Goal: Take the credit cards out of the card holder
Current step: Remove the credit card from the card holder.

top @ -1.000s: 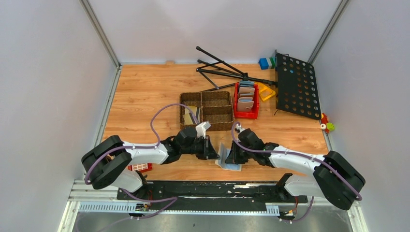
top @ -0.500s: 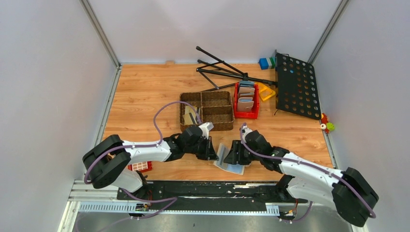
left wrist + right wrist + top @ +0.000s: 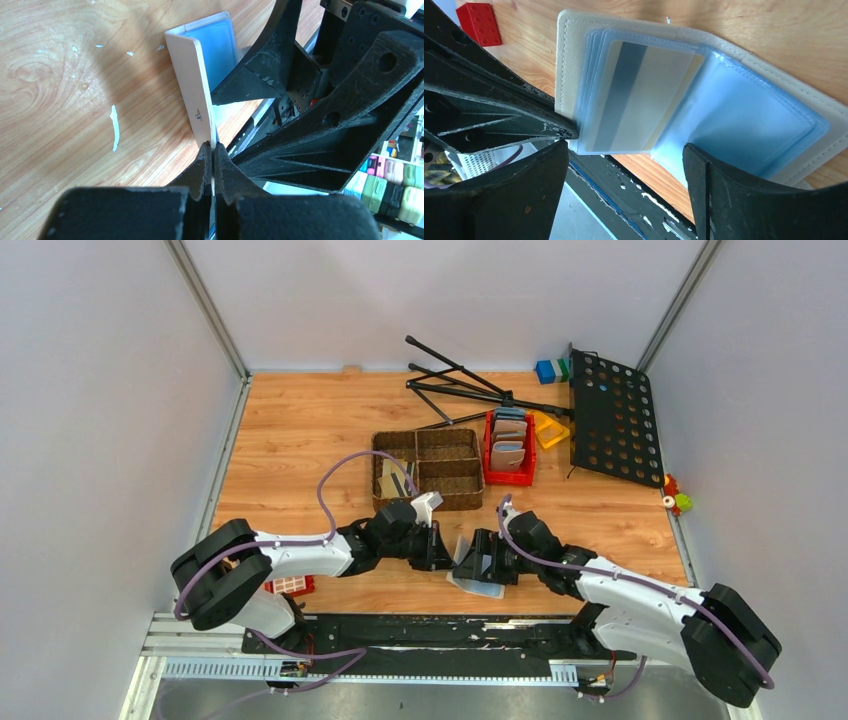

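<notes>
Beige card holder [image 3: 192, 85] flap between clamped left fingers [image 3: 202, 170]; right fingers [image 3: 524, 200] apart; credit cards [image 3: 639, 95] half-hidden inside

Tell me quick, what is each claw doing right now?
Left gripper: shut on the card holder.
Right gripper: open, holding nothing.

Right jaws let go and spread wide

The right gripper [image 3: 624, 147], clamped a second ago, now stands wide apart over the beige folding card holder with pale blue pockets [image 3: 481, 586]. It has stayed over the holder, while its arm's elbow has swung out to the right.
</notes>
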